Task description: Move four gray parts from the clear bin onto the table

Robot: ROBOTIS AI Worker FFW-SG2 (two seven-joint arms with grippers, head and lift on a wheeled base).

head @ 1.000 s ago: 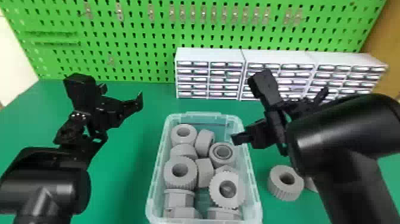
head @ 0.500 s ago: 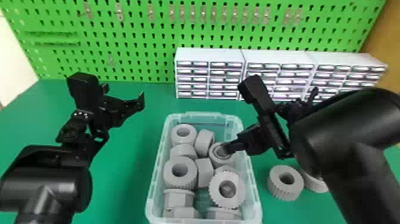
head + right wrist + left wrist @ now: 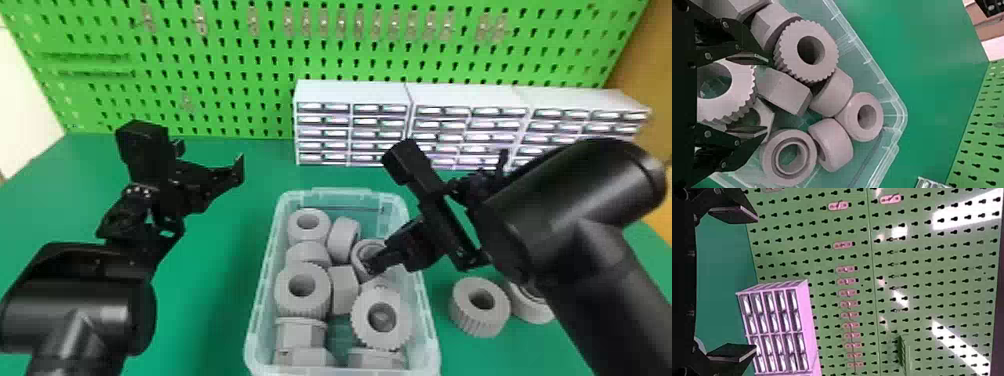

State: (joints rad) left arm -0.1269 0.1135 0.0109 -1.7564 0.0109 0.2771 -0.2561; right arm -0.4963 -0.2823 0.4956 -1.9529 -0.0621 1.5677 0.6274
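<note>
Lower and farther left in the head view than half a second ago, the right gripper [image 3: 372, 265] now has its fingertips over the gray parts [image 3: 345, 295] in the clear bin [image 3: 341, 193], which sits at the frame's lower centre. Inside it, toothed rings [image 3: 826, 58], rounded rings [image 3: 842, 147], a stepped ring [image 3: 787, 182] and faceted pieces [image 3: 783, 90] lie close together. Two more gray parts rest on the table [image 3: 210, 310] just beside the bin, at lower right: a ribbed ring [image 3: 480, 322] and a smoother one partly hidden by the right arm. That arm comes in from the right, its gripper angled down and its jaws parted. At left, the left gripper [image 3: 209, 157] hangs above the table, jaws wide open. Beyond, drawer cabinets [image 3: 352, 90] stand at upper right before the green pegboard [image 3: 240, 50].
</note>
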